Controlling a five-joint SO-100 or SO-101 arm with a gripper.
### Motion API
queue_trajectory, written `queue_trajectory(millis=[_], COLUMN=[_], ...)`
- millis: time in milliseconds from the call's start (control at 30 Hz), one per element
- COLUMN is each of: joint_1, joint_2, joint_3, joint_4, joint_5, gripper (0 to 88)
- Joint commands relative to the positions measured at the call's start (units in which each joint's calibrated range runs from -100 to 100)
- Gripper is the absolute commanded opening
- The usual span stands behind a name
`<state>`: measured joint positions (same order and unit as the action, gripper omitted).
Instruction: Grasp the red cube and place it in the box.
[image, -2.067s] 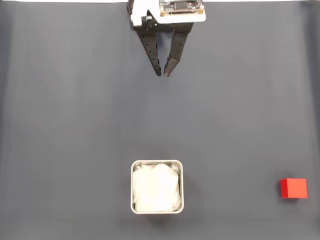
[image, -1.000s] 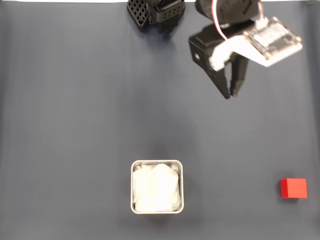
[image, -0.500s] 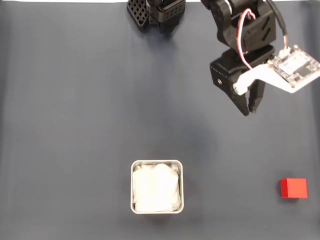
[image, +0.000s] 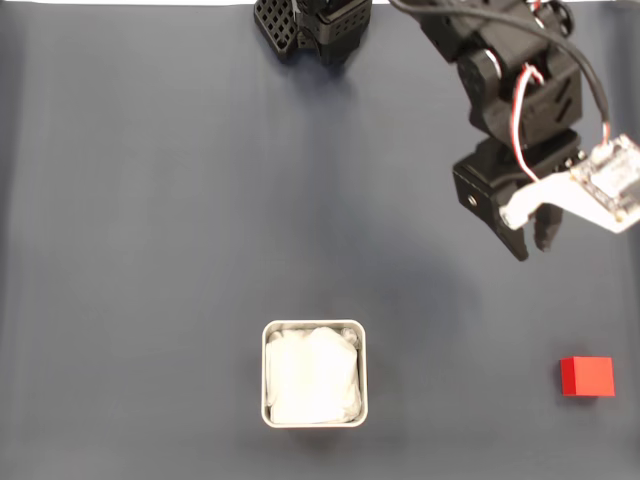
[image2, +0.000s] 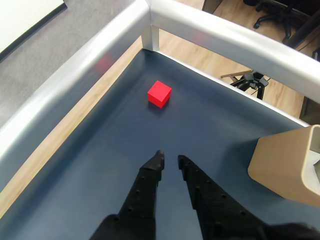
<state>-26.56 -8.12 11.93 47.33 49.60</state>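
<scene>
The red cube (image: 587, 376) rests on the dark mat near the right edge of the fixed view; in the wrist view the red cube (image2: 159, 94) lies ahead of the fingertips, slightly left. My gripper (image: 531, 248) hovers above and left of the cube, well apart from it. Its black fingers (image2: 145, 192) stand a narrow gap apart with nothing between them, and the gripper (image2: 170, 158) points toward the cube. The box (image: 266, 375), a tan open container lined with white paper, sits at the lower middle of the fixed view, far left of the cube.
The arm's base (image: 315, 25) stands at the top edge of the mat. In the wrist view a silver metal rail (image2: 100, 65) borders the mat beyond the cube, and the tan box (image2: 285, 160) sits at the right edge.
The arm has swung from the top centre to the right and downward in the fixed view, bringing the gripper closer to the red cube. Cube and box have not moved.
</scene>
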Motion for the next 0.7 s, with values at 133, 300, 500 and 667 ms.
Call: queue_trajectory(millis=[133,300,500,667], joint_1=[-0.57,-0.43,0.21,0.56], joint_2=[6.99,12.71,18.35,22.16], joint_3=[-8.1,-13.12,-17.23,-20.33], joint_4=[-3.56,-5.37,-8.65,-10.12], joint_5=[-0.44,-0.73,-0.29,0.15], gripper=[11.1,12.1,15.5,18.7])
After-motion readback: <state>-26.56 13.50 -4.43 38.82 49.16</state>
